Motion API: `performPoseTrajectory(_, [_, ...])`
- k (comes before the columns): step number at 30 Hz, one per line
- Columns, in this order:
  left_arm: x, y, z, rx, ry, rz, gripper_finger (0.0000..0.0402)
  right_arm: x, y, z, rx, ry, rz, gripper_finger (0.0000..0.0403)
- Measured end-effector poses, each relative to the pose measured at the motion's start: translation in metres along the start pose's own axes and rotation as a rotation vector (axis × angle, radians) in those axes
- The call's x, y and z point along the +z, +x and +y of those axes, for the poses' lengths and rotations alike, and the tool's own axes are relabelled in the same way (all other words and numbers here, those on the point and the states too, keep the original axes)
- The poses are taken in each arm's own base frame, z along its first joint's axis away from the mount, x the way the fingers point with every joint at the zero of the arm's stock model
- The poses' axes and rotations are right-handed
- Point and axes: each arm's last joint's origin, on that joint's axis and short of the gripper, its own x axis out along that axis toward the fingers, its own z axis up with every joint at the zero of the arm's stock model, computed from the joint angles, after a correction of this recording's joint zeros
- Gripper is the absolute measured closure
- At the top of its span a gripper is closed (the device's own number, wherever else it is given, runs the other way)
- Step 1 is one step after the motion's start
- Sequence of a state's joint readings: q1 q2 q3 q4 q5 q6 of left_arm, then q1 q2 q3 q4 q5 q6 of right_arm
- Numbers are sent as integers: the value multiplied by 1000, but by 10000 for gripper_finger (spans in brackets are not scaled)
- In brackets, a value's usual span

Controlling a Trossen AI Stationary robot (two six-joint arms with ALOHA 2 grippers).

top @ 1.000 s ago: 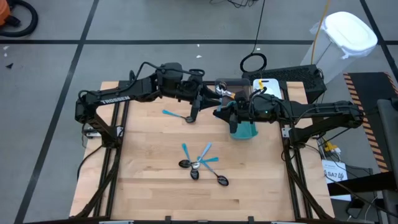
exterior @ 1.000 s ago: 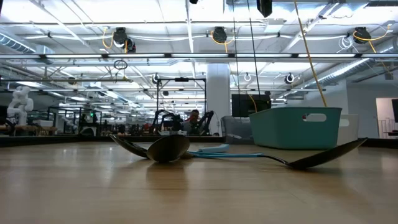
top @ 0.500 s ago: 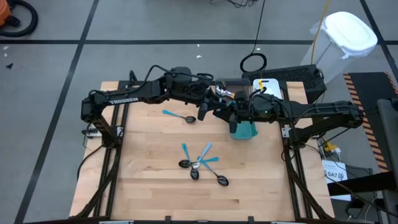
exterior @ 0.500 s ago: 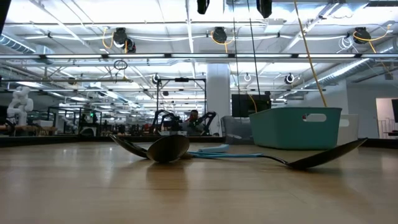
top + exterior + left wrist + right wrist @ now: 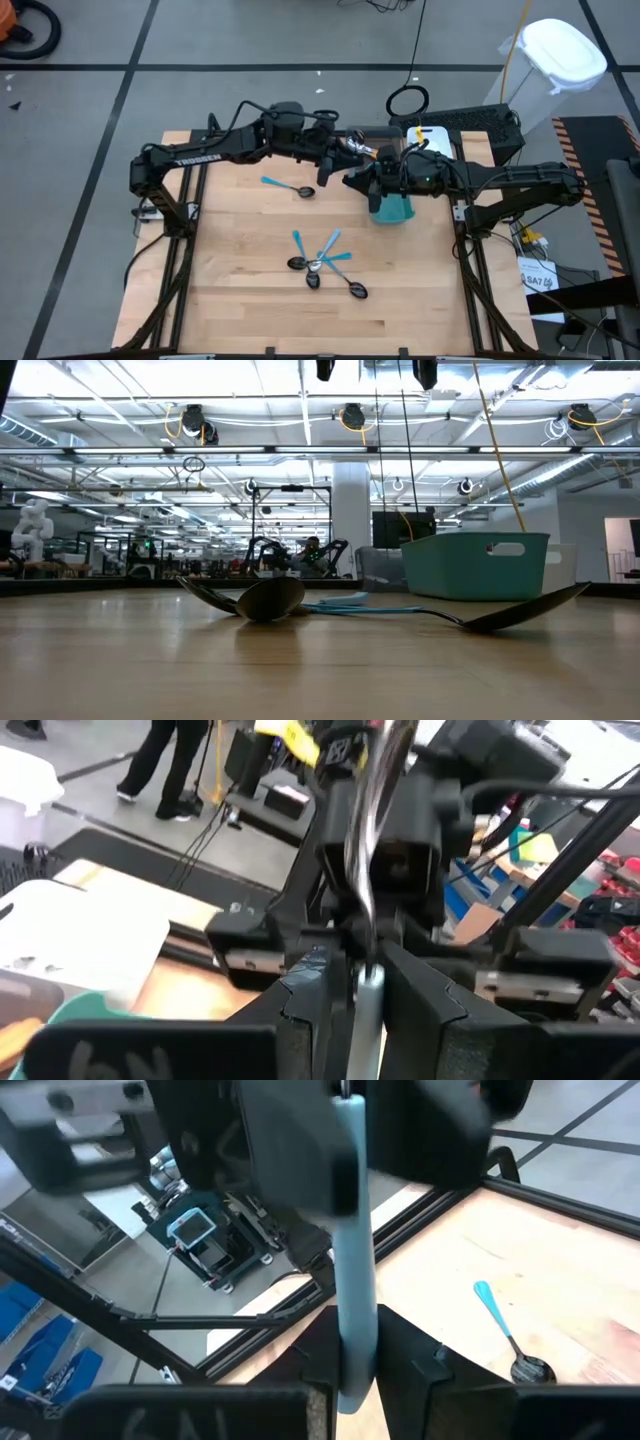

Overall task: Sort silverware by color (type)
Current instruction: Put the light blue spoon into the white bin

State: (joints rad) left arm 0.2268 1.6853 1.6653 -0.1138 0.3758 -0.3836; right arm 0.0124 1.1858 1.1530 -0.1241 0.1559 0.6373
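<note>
Bright ceiling strip lights (image 5: 300, 400) glare above the evenly lit surface (image 5: 240, 250); both wrist views blur close up

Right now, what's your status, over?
Right gripper shut on spoon. Left gripper closing on its other end, midair beside teal bin. More spoons on table. Nothing blocking.

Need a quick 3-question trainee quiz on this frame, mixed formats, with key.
1. True or false: the right gripper holds a blue-handled spoon.
2. The teal bin sits: A partly under the right arm; B under the left arm; C on the floor.
3. What colour is the handle of the lone spoon lying apart from the pile?
Key: 1 true; 2 A; 3 light blue.
</note>
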Motion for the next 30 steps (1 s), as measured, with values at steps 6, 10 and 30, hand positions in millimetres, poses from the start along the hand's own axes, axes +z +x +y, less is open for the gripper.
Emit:
performPoseTrajectory(6, [1,0,0,-9,6,-8,322,0,0,0,1,-12,2,364])
performPoseTrajectory(10, [1,0,-1,-14,18,-7,354,-1,0,0,-3,-16,7,364])
performPoseTrajectory(30, [4,-2,7,170,-108,-94,385,-2,-3,0,-119,101,-71,229])
